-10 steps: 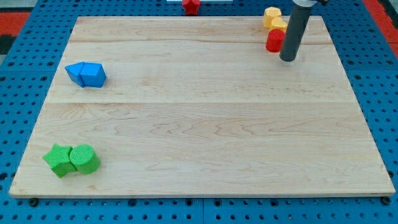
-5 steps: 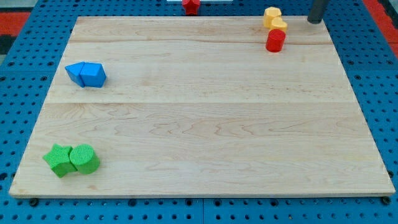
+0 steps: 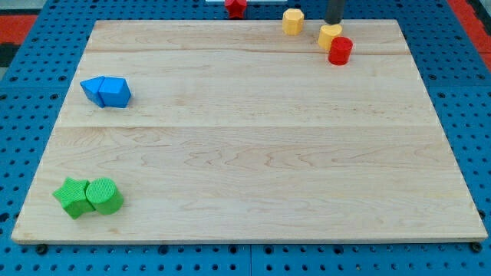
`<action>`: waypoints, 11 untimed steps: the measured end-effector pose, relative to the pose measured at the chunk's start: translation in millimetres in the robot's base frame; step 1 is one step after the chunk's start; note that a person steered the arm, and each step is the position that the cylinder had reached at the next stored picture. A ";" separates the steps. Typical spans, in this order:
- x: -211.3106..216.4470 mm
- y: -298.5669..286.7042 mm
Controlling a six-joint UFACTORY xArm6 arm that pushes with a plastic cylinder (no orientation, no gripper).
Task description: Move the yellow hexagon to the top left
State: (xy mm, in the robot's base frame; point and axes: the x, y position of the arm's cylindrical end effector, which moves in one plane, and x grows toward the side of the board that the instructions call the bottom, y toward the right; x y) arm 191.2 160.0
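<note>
The yellow hexagon point(image 3: 292, 21) sits at the board's top edge, right of centre. My tip point(image 3: 334, 22) is at the top edge, to the right of the hexagon and apart from it, just above a second yellow block point(image 3: 330, 35). A red cylinder point(image 3: 340, 50) touches that yellow block on its lower right.
Two blue blocks point(image 3: 106, 91) lie together at the left. A green block point(image 3: 72, 197) and a green cylinder point(image 3: 103, 195) sit at the bottom left. A red block point(image 3: 235, 7) lies off the wooden board point(image 3: 245, 153), above its top edge.
My tip moved from beside the red cylinder up past the board's top right, then left along the top edge. The yellow hexagon slid left, away from the other yellow block.
</note>
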 end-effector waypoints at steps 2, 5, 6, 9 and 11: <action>1.2 -67.8; 1.0 -222.3; 0.2 -280.0; 2.9 -307.4; 52.7 -344.4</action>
